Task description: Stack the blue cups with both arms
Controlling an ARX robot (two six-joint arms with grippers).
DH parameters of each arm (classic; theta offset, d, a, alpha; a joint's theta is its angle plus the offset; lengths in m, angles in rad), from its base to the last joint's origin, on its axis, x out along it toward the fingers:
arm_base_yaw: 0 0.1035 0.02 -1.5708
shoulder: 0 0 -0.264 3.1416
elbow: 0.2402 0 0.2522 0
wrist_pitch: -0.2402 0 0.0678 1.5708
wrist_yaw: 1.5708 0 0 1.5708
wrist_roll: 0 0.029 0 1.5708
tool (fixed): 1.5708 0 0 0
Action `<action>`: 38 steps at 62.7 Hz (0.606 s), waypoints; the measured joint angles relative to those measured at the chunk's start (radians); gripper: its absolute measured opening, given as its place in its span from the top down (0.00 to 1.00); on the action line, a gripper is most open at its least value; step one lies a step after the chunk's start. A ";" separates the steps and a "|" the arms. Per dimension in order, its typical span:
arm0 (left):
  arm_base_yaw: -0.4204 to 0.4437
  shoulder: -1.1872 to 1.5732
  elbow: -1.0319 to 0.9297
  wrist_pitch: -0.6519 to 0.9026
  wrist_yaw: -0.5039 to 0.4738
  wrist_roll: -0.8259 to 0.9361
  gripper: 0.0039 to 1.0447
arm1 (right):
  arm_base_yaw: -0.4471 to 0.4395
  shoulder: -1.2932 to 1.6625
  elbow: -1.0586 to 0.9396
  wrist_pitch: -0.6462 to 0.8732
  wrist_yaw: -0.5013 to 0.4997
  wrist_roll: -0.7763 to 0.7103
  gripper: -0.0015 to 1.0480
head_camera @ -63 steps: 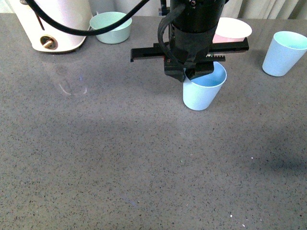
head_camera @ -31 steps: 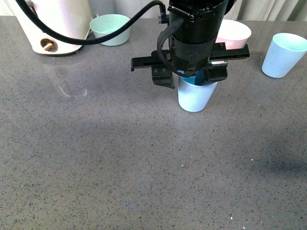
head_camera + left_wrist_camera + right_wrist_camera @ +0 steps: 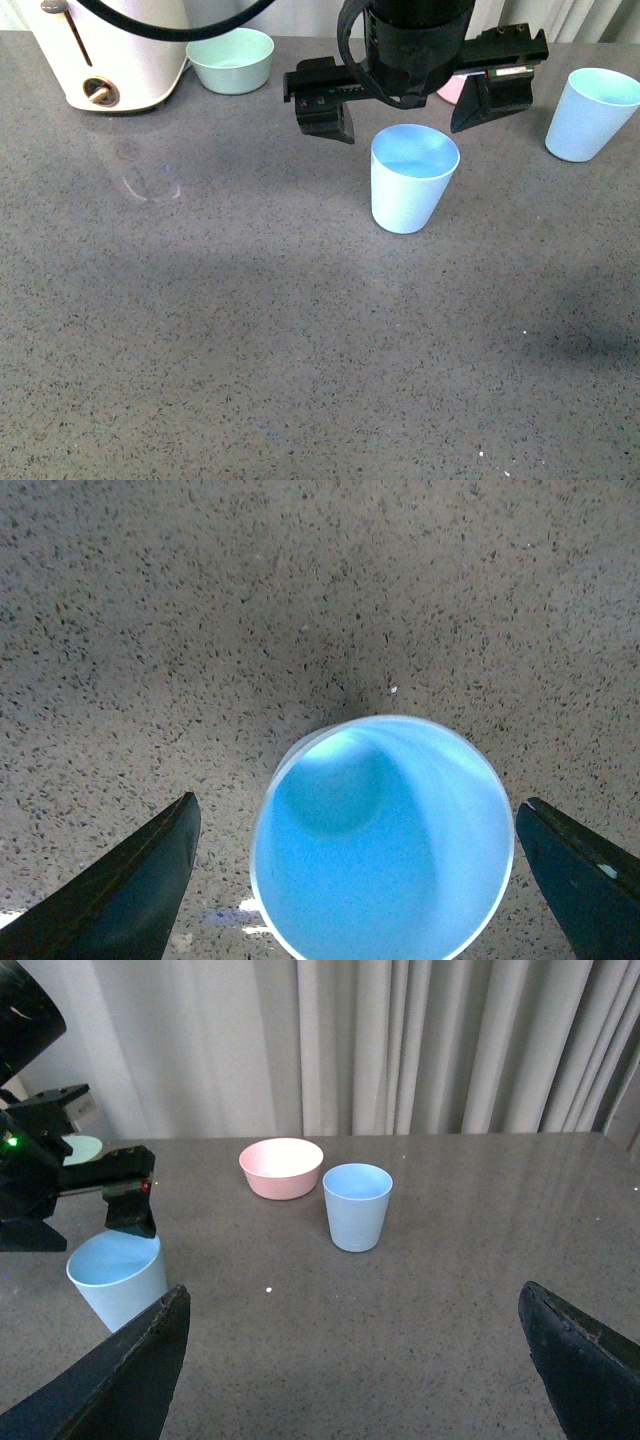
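One blue cup (image 3: 411, 185) stands upright on the grey table, mid-centre. My left gripper (image 3: 410, 105) hangs just above and behind it, open, its fingers (image 3: 325, 112) spread wide on either side. In the left wrist view the cup (image 3: 385, 835) sits between the open fingertips (image 3: 130, 890), untouched. The second blue cup (image 3: 592, 112) stands upright at the far right; it shows in the right wrist view (image 3: 357, 1205) too. My right gripper (image 3: 350, 1380) is open and empty over bare table, not seen in the front view.
A green bowl (image 3: 232, 58) and a white appliance (image 3: 110, 50) stand at the back left. A pink bowl (image 3: 281, 1167) sits behind the cups, mostly hidden by the left arm in the front view. Curtains hang behind the table.
The left gripper has let go of the cup, opened wide and risen. The cup now stands free, slightly left of where it was a second ago.
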 joint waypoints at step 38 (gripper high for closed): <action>0.098 -0.266 -0.219 0.164 -0.003 0.099 0.08 | 0.000 0.000 0.000 0.000 0.000 0.000 0.09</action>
